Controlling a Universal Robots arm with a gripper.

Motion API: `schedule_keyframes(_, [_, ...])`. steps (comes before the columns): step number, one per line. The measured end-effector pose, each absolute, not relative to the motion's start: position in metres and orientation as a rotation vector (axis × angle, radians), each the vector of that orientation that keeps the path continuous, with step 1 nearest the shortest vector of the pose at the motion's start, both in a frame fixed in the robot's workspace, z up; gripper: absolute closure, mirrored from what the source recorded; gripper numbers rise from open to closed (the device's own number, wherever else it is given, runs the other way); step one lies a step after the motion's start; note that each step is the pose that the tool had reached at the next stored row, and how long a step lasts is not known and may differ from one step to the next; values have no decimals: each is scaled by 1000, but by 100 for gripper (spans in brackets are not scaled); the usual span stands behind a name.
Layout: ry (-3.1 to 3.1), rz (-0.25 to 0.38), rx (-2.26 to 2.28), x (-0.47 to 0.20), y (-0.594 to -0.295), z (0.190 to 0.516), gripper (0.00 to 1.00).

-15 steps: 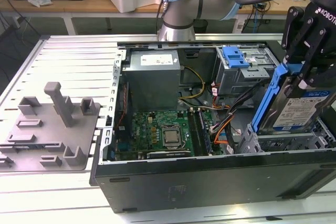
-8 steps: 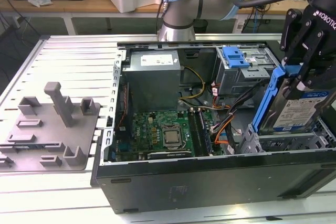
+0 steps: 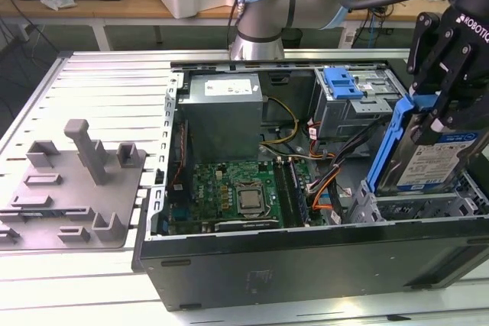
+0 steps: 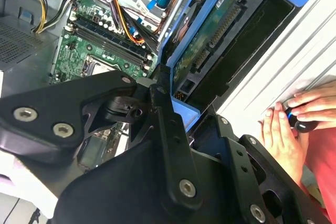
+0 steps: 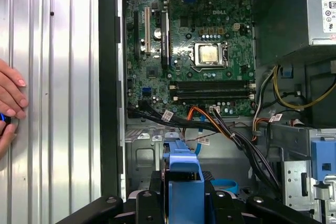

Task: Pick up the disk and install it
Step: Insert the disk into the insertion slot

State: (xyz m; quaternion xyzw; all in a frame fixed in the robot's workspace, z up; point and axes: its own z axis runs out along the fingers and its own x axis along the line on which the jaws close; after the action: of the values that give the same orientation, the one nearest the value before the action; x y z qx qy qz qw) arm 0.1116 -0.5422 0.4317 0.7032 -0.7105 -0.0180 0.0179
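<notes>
So the gripper (image 3: 434,108) is clamped tight on the disk (image 3: 437,162), pinching it by the blue bracket (image 3: 386,150) that runs round its edges. In the first wrist view the bracket's blue end sits dead centre between the 2 black fingers (image 5: 156,190), 1 on each side of it. The disk stands on edge and leans a bit, label side facing the exterior camera, at the near corner of the open computer case (image 3: 306,265) on the exterior view's right. Its lower end is right at the grey metal bay (image 3: 412,208) in that corner; can't tell if it's actually touching the bay. The second wrist view catches the disk's green circuit-board side (image 4: 210,35). Elsewhere in the case: the motherboard (image 3: 237,196) in the middle, the grey power supply box (image 3: 225,108) behind it, and a drive cage (image 3: 344,104) with a blue latch just behind the disk. A person's hand (image 4: 294,114) rests on the slotted table (image 3: 99,82) just outside the case wall, well apart from the gripper.
</notes>
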Motion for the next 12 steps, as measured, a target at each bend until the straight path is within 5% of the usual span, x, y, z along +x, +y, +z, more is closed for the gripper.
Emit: schedule_keyframes(12, [-2206, -59, 2183, 112, -542, 442, 63])
